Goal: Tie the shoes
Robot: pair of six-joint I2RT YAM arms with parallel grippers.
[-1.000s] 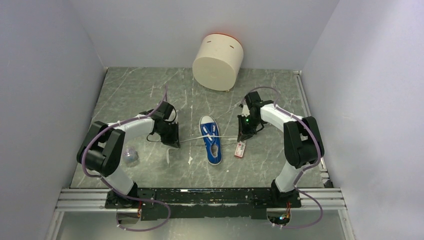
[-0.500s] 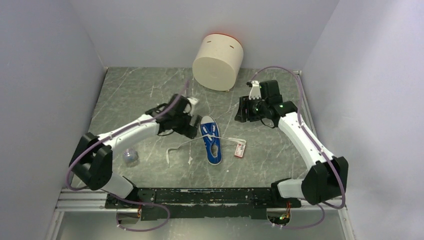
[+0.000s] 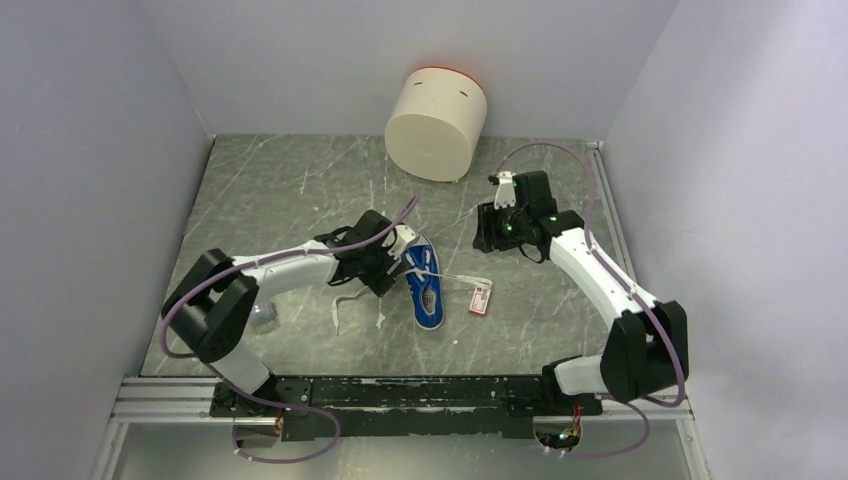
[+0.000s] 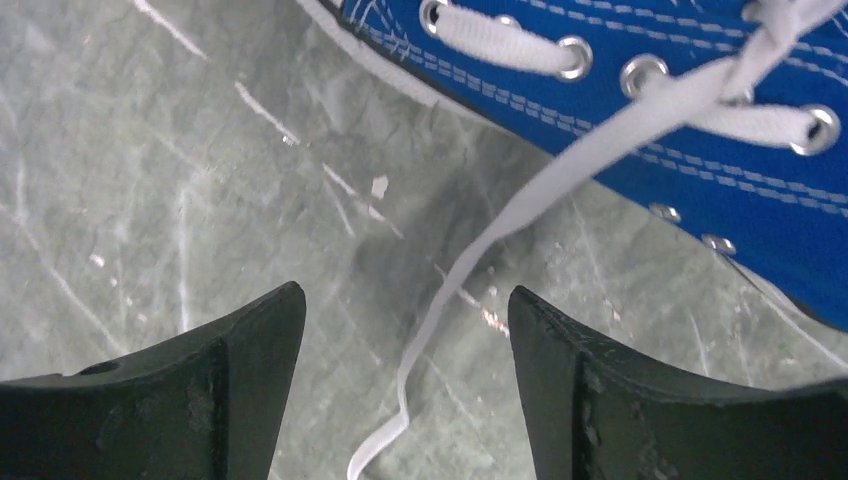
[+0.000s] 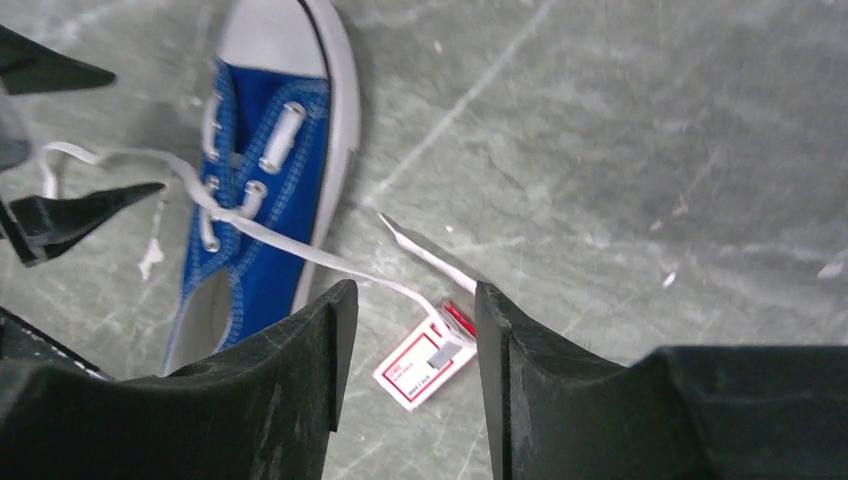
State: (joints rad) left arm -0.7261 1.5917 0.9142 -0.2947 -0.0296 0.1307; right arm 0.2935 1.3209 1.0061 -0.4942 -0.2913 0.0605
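Sneaker point(image 3: 424, 285) lay mid-table point(image 3: 280, 190) in the overhead view, toe pointing away from the arm bases. The left gripper point(image 3: 392, 265) was at its left side and the right gripper point(image 3: 488, 232) stood apart, beyond the packet point(image 3: 481, 299). In the left wrist view the jaws gaped wide and empty, with a loose lace point(image 4: 560, 175) on the table between them. In the right wrist view the jaws were parted, gripping nothing.

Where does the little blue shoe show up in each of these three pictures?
Top view: the shoe lies near the picture's centre, toe pointing away.
Left wrist view: upper right corner, only its laced side shows.
Right wrist view: left of centre, toe at the top.
Shared landmark: its white laces, visible in all three.
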